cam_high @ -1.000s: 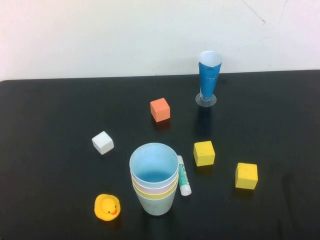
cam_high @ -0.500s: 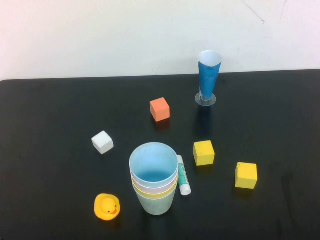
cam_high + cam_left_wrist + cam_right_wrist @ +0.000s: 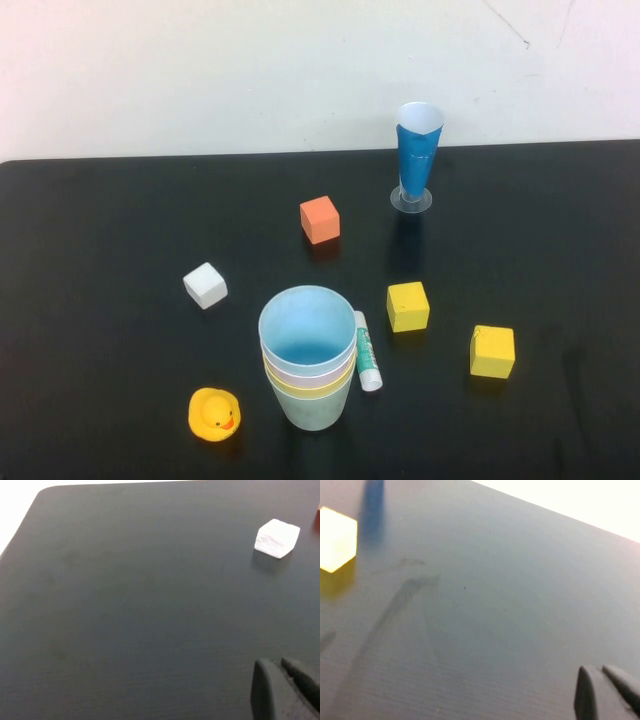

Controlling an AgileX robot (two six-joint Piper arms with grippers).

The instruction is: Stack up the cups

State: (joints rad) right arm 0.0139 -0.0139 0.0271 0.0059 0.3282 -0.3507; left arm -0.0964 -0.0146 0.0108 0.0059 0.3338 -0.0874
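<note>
The four cups stand nested in one upright stack (image 3: 308,355) at the front middle of the black table (image 3: 100,250). The light blue cup (image 3: 307,325) is innermost on top, then the pink rim (image 3: 305,376), the yellow rim (image 3: 310,388), and the mint green cup (image 3: 313,410) outermost at the bottom. Neither gripper shows in the high view. My left gripper (image 3: 277,662) hangs shut and empty over bare table, away from the stack. My right gripper (image 3: 597,669) hangs shut and empty over bare table too.
A green-and-white glue stick (image 3: 367,350) lies against the stack's right. A rubber duck (image 3: 214,414), white cube (image 3: 205,285), orange cube (image 3: 320,219), two yellow cubes (image 3: 408,306) (image 3: 493,351) and a tall dark-blue cup (image 3: 417,155) stand around.
</note>
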